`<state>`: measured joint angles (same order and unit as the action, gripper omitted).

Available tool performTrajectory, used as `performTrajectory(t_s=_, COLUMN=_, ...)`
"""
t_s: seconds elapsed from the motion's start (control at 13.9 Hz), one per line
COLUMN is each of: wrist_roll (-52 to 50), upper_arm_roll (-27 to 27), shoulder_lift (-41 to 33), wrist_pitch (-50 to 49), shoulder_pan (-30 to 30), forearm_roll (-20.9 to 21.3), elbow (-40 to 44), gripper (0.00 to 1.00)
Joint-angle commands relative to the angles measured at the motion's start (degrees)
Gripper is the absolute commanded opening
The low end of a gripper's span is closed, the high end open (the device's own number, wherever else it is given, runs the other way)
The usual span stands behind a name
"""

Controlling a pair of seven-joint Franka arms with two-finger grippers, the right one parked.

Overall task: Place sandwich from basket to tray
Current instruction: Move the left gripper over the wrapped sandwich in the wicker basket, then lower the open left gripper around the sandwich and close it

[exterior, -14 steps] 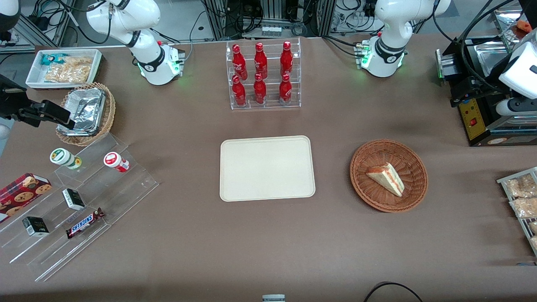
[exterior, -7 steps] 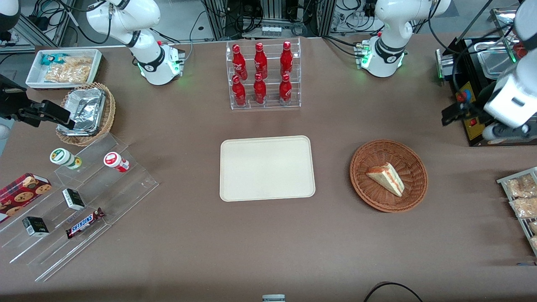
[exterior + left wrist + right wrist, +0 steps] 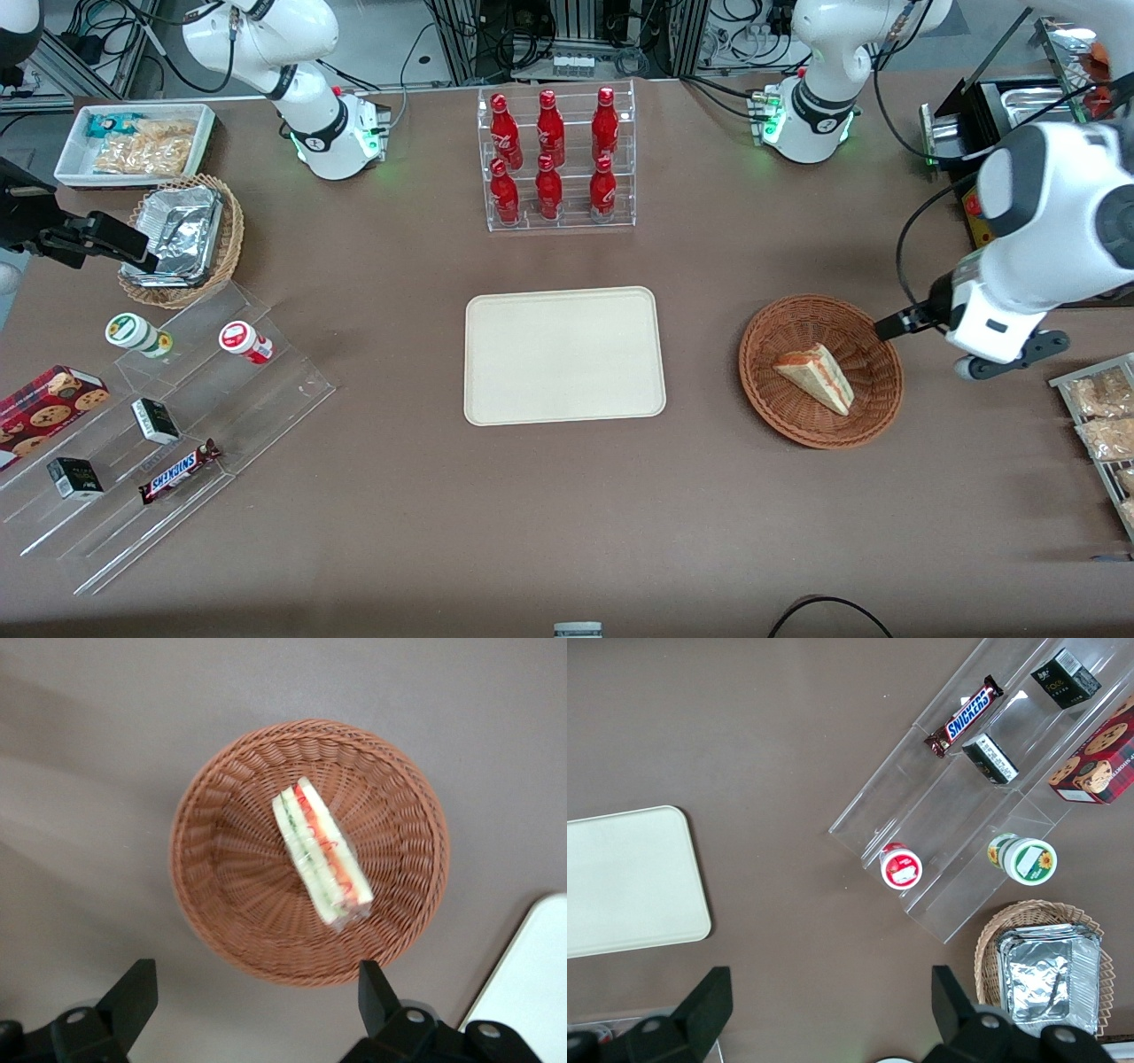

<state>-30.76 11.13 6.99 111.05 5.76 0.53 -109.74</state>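
The sandwich [image 3: 815,378] [image 3: 321,850], a pale wedge with a red and green filling stripe, lies in the round reddish-brown wicker basket [image 3: 780,416] [image 3: 221,895]. The flat cream tray [image 3: 563,354] [image 3: 532,992] [image 3: 629,881] lies bare beside the basket, toward the parked arm's end. My left gripper [image 3: 899,324] [image 3: 255,992] hangs above the table just off the basket's rim, on the working arm's end. It is open, its black fingers [image 3: 133,992] wide apart and holding nothing, and it touches neither basket nor sandwich.
A clear rack of red bottles [image 3: 558,159] stands farther from the front camera than the tray. A black machine [image 3: 1001,257] and a rack of snack packets [image 3: 1099,416] flank the working arm. A stepped acrylic shelf [image 3: 177,425], a foil-lined basket [image 3: 182,239] and a white bin [image 3: 133,142] sit at the parked arm's end.
My left arm has swung away from the black machine, coming nearer the front camera and reaching the basket's rim. Sandwich, basket and tray have not moved.
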Motion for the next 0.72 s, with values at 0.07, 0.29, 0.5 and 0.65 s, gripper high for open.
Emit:
performTrajectory(t_s=0.07, wrist_roll=-17.5, upper_arm_roll=3.5, shoulder_lift=-2.7, wrist_pitch=10.7, shoulder_pan=0.1, forearm_roll=0.1, elbow=-9.3, gripper=1.0)
performTrajectory(t_s=0.29, wrist_roll=-21.6, upper_arm_roll=4.2, shoulder_lift=-2.3, wrist_pitch=17.2, shoulder_pan=0.1, forearm_roll=0.1, elbow=-14.4, gripper=1.0)
performTrajectory(t_s=0.5, wrist_roll=-23.1, upper_arm_roll=5.2, shoulder_lift=0.2, wrist_pitch=24.8, shoulder_pan=0.1, forearm_roll=0.2, elbow=-17.9, gripper=1.0)
performTrajectory(t_s=0.65, wrist_roll=-23.2, upper_arm_roll=5.2, shoulder_lift=2.0, wrist_pitch=25.3, shoulder_pan=0.1, forearm_roll=0.2, elbow=-17.8, gripper=1.0)
